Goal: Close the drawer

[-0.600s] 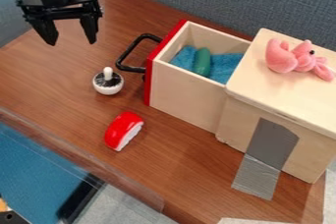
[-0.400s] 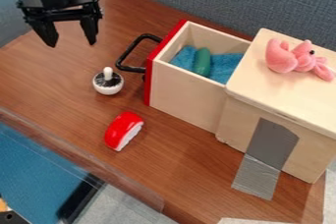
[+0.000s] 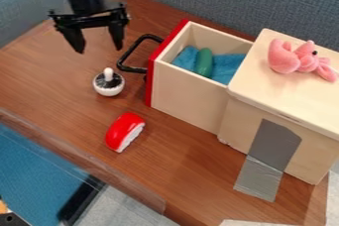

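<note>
- The drawer [image 3: 189, 96] is seen well open, right of and below the claw [image 3: 100, 50]; nothing has been closed, and the whole inward push is left to be made.
- Pale, smooth wood is fronted in red, with a rounded black handle [image 3: 129, 51] set just beside the claw.
- Inside, a smooth green oblong [image 3: 204, 63] is cushioned by nubby blue cloth [image 3: 227, 67].
- The claw is held wide, empty, above the wooden surface [image 3: 59, 86].
- Farther right, the boxy cabinet [image 3: 291, 101] is topped by a pink plush [image 3: 285, 60] and patched with grey tape [image 3: 273, 143].
- Below the claw, a knobbed round toy [image 3: 109, 89] and a curved red-and-white piece [image 3: 123, 130] are placed.
</note>
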`<state>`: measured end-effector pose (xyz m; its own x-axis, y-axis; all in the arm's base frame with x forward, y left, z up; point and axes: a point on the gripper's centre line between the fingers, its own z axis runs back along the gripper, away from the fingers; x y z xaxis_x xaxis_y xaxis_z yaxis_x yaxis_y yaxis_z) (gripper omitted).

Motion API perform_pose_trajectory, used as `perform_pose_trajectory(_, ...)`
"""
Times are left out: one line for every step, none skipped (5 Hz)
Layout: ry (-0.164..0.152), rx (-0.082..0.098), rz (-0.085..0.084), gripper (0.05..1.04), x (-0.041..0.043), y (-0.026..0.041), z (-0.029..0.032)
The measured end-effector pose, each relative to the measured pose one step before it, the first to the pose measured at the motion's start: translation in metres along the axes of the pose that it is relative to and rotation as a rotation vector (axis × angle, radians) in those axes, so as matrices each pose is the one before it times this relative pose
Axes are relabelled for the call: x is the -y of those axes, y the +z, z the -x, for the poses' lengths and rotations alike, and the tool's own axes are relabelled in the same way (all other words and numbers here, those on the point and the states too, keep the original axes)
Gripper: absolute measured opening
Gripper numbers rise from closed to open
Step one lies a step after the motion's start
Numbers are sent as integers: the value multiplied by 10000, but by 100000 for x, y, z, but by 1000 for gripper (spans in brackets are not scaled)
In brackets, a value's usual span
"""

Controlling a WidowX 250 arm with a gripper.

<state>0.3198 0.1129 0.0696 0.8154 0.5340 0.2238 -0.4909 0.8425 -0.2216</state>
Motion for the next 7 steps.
perform_pose_trajectory(23,93,278,999,1525,-1143,-1037)
perform_pose_trajectory(-5,-185,-43,999,883,-1642,-571)
perform_pose_trajectory(4,-253,-108,949,134,-1732,-175)
perform_pose_trajectory(-27,-198,-61,651,-85,-952,-319)
perform_pose_trajectory(-273,-81,185,351,564,-214,200)
perform_pose_trajectory(-634,-103,206,256,1179,-178,363)
perform_pose_trajectory(-630,-197,310,236,2256,-470,821)
